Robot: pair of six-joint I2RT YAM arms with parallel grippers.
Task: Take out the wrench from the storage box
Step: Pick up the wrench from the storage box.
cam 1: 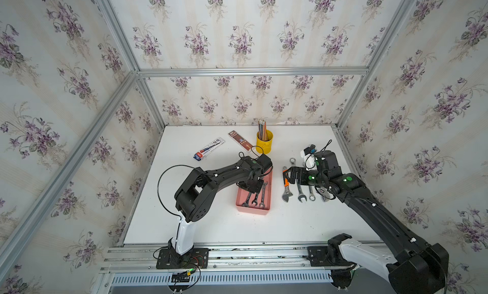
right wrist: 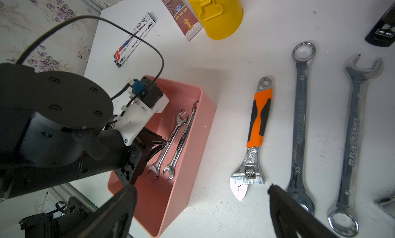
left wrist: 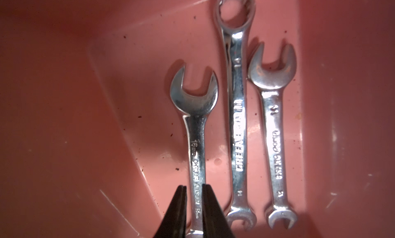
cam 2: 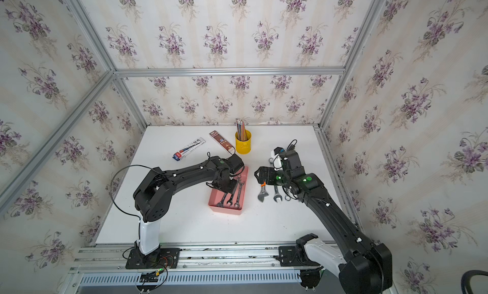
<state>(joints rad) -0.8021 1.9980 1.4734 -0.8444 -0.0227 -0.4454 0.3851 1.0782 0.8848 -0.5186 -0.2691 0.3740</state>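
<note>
The pink storage box [cam 1: 253,211] [cam 2: 224,210] [right wrist: 205,130] lies mid-table and holds three small steel wrenches side by side. My left gripper [left wrist: 195,186] [cam 1: 252,187] reaches down into it, slightly open around the shaft of the wrench [left wrist: 195,98] [cam 1: 247,200] that lies farthest from the box's right wall. That wrench still rests on the pink floor [left wrist: 139,87]. My right gripper [right wrist: 199,187] [cam 1: 287,176] hangs open and empty just right of the box, over the white table.
Right of the box lie an orange-handled adjustable wrench [right wrist: 258,119] and two long combination wrenches [right wrist: 300,119] [right wrist: 352,130]. A yellow cup of pencils [cam 1: 264,142] and two flat pen boxes [cam 1: 208,148] [cam 1: 239,141] stand behind the box.
</note>
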